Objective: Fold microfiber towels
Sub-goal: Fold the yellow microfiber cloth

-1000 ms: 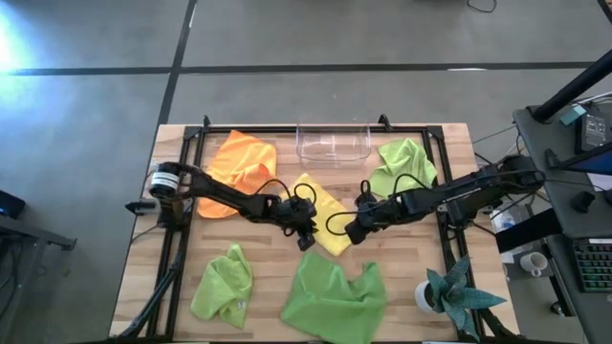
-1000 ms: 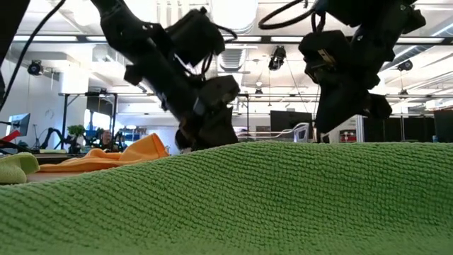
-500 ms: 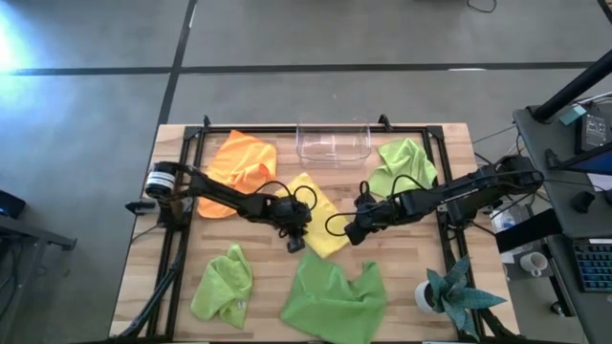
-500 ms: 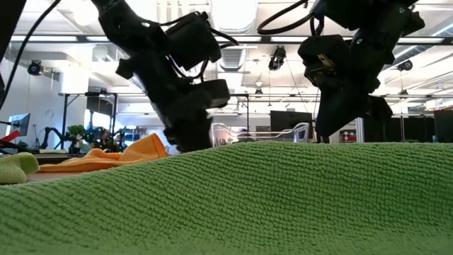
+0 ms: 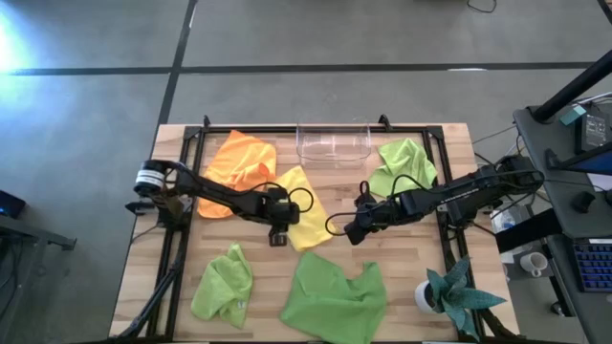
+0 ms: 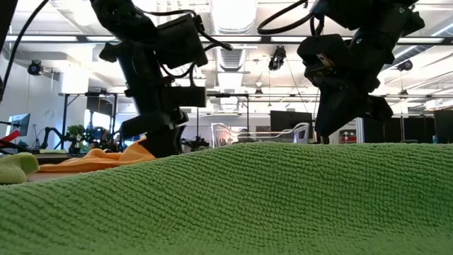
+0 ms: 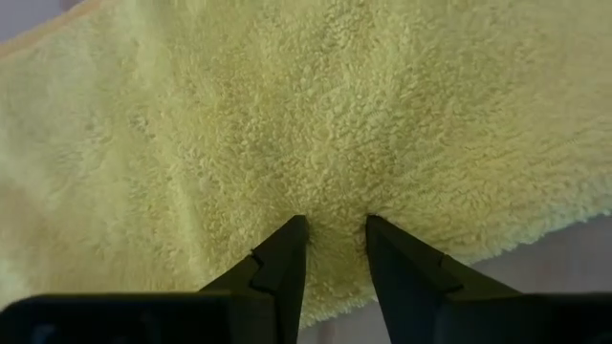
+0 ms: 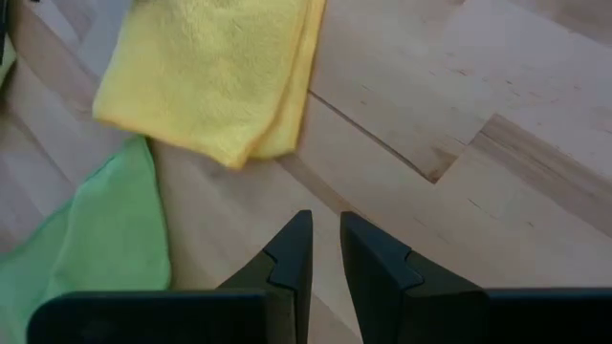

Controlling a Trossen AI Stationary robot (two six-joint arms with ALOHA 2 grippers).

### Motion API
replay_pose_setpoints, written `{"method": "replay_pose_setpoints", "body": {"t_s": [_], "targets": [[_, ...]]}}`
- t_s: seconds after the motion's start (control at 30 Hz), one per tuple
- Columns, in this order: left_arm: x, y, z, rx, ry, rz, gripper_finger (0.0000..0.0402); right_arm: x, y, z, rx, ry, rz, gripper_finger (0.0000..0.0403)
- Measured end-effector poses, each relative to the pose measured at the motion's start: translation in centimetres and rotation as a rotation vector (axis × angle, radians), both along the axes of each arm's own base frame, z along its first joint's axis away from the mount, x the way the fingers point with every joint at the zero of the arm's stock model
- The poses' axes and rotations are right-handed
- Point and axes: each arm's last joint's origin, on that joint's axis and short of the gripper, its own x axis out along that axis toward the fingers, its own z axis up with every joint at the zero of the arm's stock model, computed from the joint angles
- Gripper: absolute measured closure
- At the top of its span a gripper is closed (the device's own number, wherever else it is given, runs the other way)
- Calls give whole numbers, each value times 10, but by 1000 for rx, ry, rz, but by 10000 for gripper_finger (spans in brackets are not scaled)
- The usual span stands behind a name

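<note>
Wooden table (image 5: 421, 272) — folded yellow towel (image 5: 299, 205)

Premises are a robotics laboratory or industrial test bay, not a home: the wooden table (image 5: 421, 277) stands on a bare grey concrete floor (image 5: 86, 124) crossed by dark marking lines, and a black metal frame (image 5: 191, 153) bolted to the tabletop carries the arms. Level across the table, an open hall shows rows of ceiling strip lights (image 6: 233, 14), exposed overhead fittings, a dark monitor (image 6: 287, 122) and further equipment stands (image 6: 71, 113) in the distance. Beside the table sits a workstation with a keyboard (image 5: 593, 268), a white mug (image 5: 536, 261) and loose cabling.
</note>
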Motion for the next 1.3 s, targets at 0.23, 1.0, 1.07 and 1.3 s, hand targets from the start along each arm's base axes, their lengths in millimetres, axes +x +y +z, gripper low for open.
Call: {"method": "replay_pose_setpoints", "body": {"t_s": [0.23,1.0,1.07,1.3], "targets": [[-12,2,4,75,113,-83,302,0,0,0,-1,0,0,346],[-43,-8,73,-22,-70,-188,302,0,0,0,-18,-1,23,346],[-46,-11,78,-26,-87,-202,302,0,0,0,-24,-1,32,346],[-48,-29,77,-67,-87,-281,302,0,0,0,-58,1,87,346]]}}
